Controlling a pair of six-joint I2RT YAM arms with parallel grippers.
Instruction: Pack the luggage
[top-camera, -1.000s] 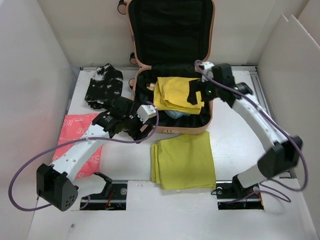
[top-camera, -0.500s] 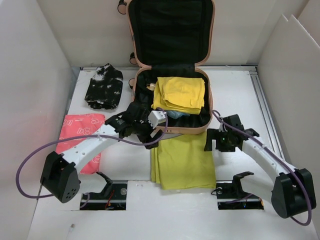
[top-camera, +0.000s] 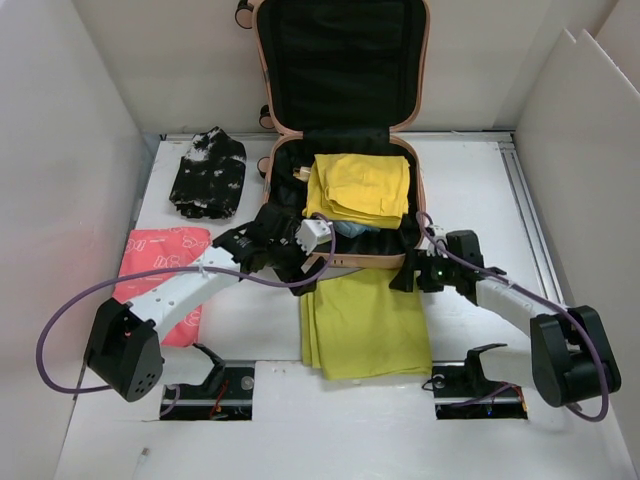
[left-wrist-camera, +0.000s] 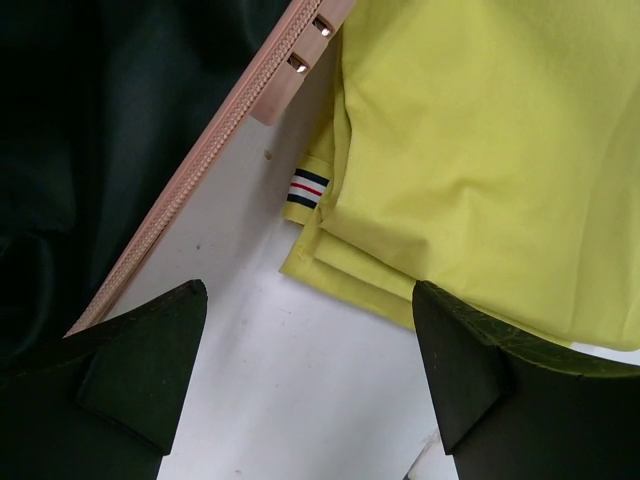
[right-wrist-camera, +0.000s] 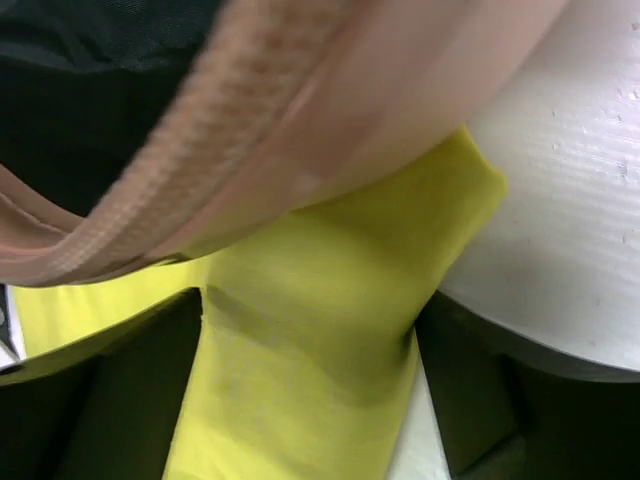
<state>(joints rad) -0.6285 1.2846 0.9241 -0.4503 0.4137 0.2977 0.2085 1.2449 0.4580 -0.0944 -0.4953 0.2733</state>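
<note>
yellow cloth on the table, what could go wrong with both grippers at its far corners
1. The right gripper is open around a corner of the cloth that lies right against the suitcase rim. Closing there could pinch or nudge the shell.
2. The left gripper hangs open at a corner of stacked folds. It may catch only some layers, so the fold could fall open when lifted.

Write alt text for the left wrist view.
The left end effector, open, hovers over the white table at the corner of a folded yellow cloth bearing a striped tag. The peach-pink zipper rim of the luggage runs diagonally at upper left.
</note>
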